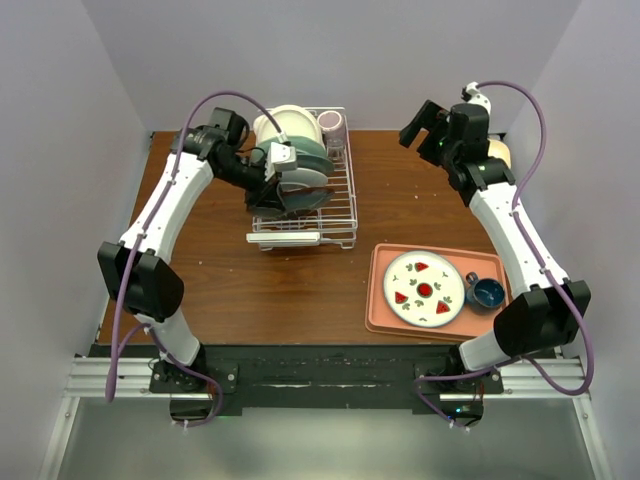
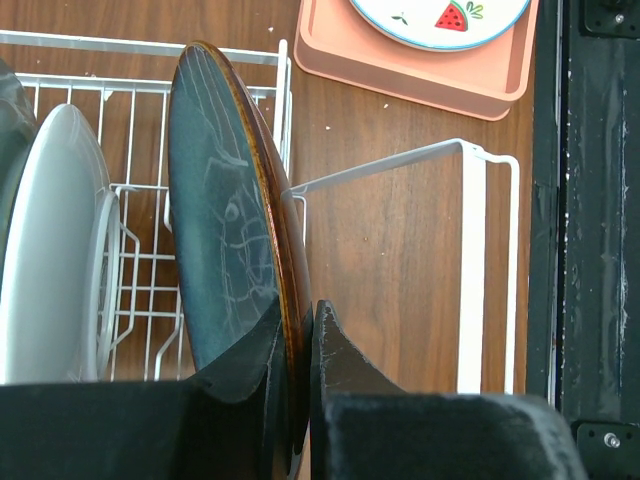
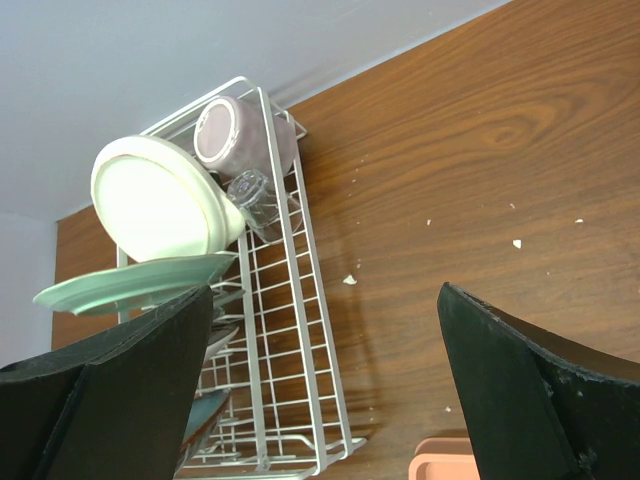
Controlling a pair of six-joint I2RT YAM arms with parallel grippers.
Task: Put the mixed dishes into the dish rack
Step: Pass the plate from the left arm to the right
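Top view: the left gripper (image 1: 272, 195) pinches a dark blue, brown-rimmed ceramic plate (image 1: 305, 190) on edge inside the white wire dish rack (image 1: 340, 225).

Left wrist view: the plate stands upright between its fingers. If released off-slot, it could tip onto the pale plate (image 2: 50, 240) beside it.

Right wrist view: the right gripper (image 3: 325, 295) gapes wide and empty, with the rack ahead-left.

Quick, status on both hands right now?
Left hand: closed on the dark-rimmed plate, held upright at the dish rack.
Right hand: open, holding nothing.
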